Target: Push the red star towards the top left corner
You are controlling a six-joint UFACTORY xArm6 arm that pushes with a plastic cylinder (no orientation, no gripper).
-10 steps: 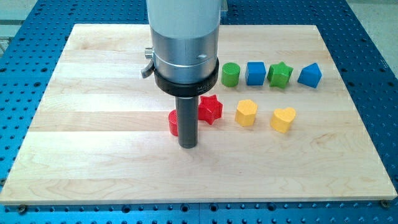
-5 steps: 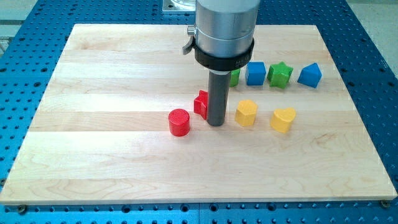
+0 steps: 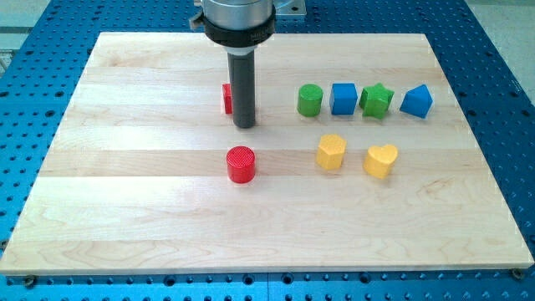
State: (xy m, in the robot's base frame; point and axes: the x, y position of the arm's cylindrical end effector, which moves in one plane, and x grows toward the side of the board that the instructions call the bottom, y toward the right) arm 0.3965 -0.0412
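Note:
The red star (image 3: 226, 98) lies on the wooden board (image 3: 125, 167), up and left of the board's middle; only its left edge shows behind the dark rod. My tip (image 3: 244, 126) rests on the board right against the star's near right side. The top left corner of the board (image 3: 104, 38) is well off to the view's left and above the star.
A red cylinder (image 3: 241, 164) stands below my tip. A green cylinder (image 3: 310, 99), blue cube (image 3: 343, 98), green star (image 3: 376, 100) and blue block (image 3: 416, 101) form a row at the right. A yellow hexagon (image 3: 331, 151) and yellow heart (image 3: 381, 160) lie below them.
My tip swung from beside the red cylinder round to the star's right, then moved up and left, pushing the red star up-left. The other blocks stayed put.

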